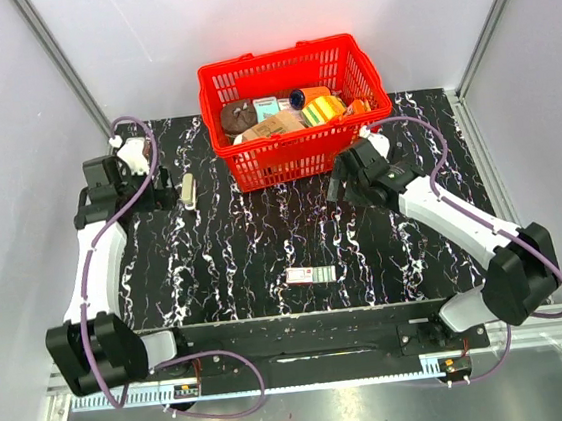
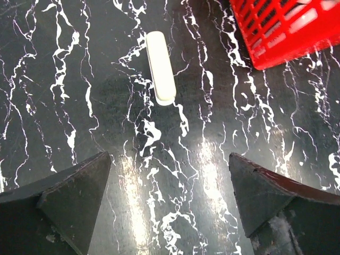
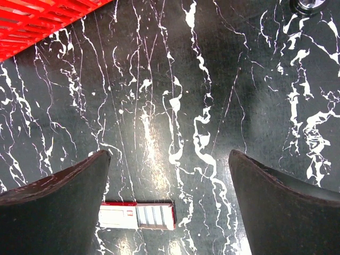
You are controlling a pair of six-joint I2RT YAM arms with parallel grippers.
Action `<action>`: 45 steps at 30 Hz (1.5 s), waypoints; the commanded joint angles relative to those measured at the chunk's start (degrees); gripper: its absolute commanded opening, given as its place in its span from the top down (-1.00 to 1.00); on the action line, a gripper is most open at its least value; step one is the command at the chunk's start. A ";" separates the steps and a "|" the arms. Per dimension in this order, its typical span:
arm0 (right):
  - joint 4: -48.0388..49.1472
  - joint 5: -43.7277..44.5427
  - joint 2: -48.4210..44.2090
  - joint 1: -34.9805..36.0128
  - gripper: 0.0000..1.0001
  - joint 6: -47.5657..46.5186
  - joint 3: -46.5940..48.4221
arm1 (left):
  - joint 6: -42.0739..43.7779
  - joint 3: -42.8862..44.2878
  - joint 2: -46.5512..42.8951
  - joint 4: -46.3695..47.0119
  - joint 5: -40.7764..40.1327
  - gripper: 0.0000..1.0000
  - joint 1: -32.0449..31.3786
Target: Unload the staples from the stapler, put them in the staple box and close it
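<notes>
While left hand [image 2: 170,159] and right hand [image 3: 169,156] gape, a smooth cream oblong [image 2: 161,66] lies flat.

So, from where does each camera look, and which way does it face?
Top external: above and behind the arms, facing down over the marbled table to the red basket; the left arm and right arm show whole.
Left wrist: on the left arm, facing down at a cream oblong object; the open left gripper frames the bottom.
Right wrist: on the right arm, facing down at a red-and-white box; the open right gripper frames the bottom.
Shared: the red basket shows in all three.
</notes>
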 commanded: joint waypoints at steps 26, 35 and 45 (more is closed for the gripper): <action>14.45 5.76 -10.92 6.42 -0.82 -6.71 -12.14 | -12.43 30.17 44.38 5.03 -12.94 -0.87 -5.32; 14.98 9.19 -9.42 10.28 -0.77 -8.47 -10.73 | -12.60 32.37 49.92 5.56 -14.44 -0.80 -7.08; 16.12 11.66 -9.60 12.66 -0.68 -8.38 -10.99 | -11.72 30.44 51.42 5.56 -15.23 -0.01 -8.05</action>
